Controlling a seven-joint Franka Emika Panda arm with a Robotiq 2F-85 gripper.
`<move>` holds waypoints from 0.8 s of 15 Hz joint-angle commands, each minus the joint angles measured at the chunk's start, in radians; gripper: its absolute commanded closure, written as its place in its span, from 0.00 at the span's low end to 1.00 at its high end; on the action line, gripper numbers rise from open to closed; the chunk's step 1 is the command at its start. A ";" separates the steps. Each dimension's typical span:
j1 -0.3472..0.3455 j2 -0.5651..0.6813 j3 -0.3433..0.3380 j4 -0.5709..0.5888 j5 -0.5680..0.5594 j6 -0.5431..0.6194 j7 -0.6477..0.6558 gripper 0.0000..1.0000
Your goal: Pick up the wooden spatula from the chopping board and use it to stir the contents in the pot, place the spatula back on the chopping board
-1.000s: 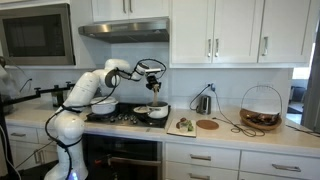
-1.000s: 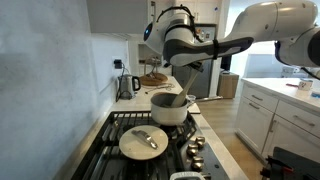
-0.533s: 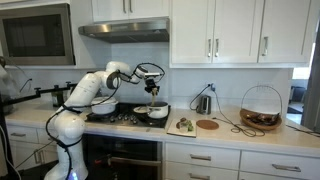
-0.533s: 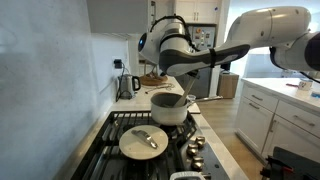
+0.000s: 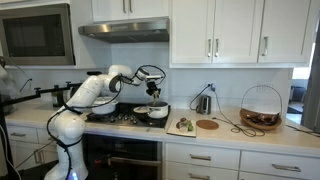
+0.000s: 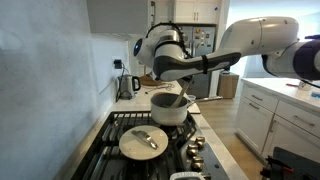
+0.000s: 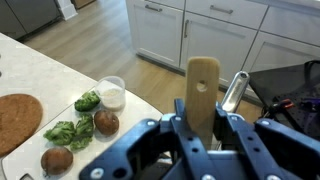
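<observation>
My gripper (image 7: 202,116) is shut on the handle of the wooden spatula (image 7: 201,85), which stands upright between the fingers (image 7: 180,118). In both exterior views the gripper (image 5: 152,82) hangs over the pot (image 5: 152,112) on the stove, and the spatula (image 6: 181,97) reaches down into the pot (image 6: 170,108). To the pot's side on the counter lies the chopping board (image 5: 183,126). In the wrist view the chopping board (image 7: 20,160) carries green broccoli pieces (image 7: 75,126) and brown lumps.
A round wooden disc (image 5: 207,125) lies beside the board, and a wire basket (image 5: 261,110) stands further along the counter. A white pot (image 5: 104,104) sits on the back burner. A lid (image 6: 143,141) rests on the front burner. A small cup (image 7: 112,92) stands by the broccoli.
The wrist has shifted a little sideways and lower above the pot, with the spatula still in its grip. The jaws have stayed shut.
</observation>
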 commanded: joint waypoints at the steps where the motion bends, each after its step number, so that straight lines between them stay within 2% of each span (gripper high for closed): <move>1: 0.023 0.085 0.006 0.135 0.011 -0.010 -0.025 0.93; 7: 0.034 0.167 -0.004 0.261 -0.001 -0.018 -0.022 0.93; 12: 0.024 0.195 -0.023 0.308 -0.015 -0.036 -0.031 0.93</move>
